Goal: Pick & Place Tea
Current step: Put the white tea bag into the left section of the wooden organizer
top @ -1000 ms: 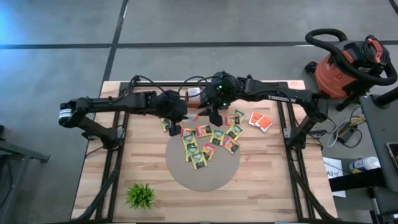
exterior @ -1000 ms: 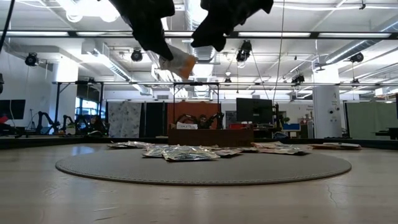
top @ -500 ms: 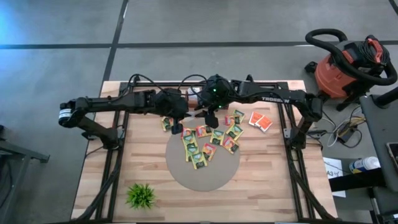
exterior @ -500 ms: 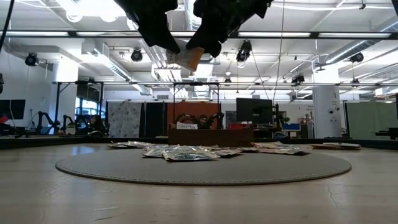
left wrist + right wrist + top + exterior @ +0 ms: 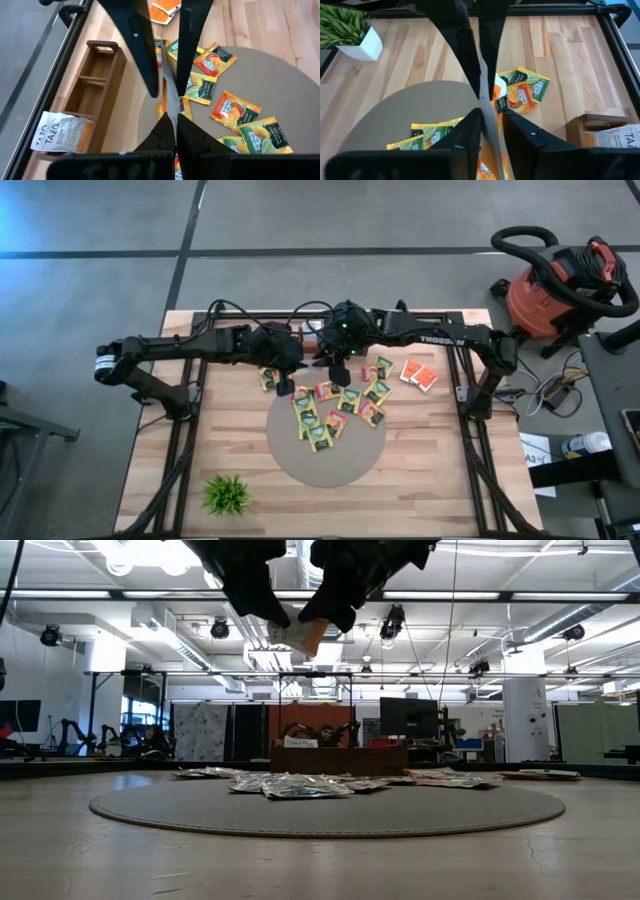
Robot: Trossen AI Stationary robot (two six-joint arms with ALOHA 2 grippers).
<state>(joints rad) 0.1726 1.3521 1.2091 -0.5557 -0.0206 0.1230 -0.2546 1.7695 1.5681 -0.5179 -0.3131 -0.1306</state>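
Observation:
One tea sachet (image 5: 296,636), white and orange, hangs high above the table between my two grippers. My left gripper (image 5: 175,125) is shut on it. My right gripper (image 5: 491,125) meets it from the opposite side, its fingers closed in on the sachet's two faces. Both wrist views show the sachet edge-on as a thin strip. Several more yellow-green and orange tea sachets (image 5: 335,405) lie flat on the round grey mat (image 5: 330,460) below. Two orange ones (image 5: 419,374) lie on the wood to the right. My left gripper pinches one end of the sachet (image 5: 173,112) between its two fingers, slanting down from the table's left. The sachet stands edge-up, clear of the table. My right gripper has a finger on each flat face of the sachet's other end (image 5: 487,112), slanting down from the right.
A wooden compartment box (image 5: 95,85) stands near the table's far edge, with white TAZO sachets in its end compartment. A small potted plant (image 5: 228,494) stands near the front left. A red shop vacuum (image 5: 560,280) stands off the table at the far right.
My right gripper has moved toward the table's left and a little down, up to the sachet that my left gripper holds. Its fingers now overlap the sachet in the low view, where they stood apart from it before. The sachet has moved a little up and toward my right gripper.

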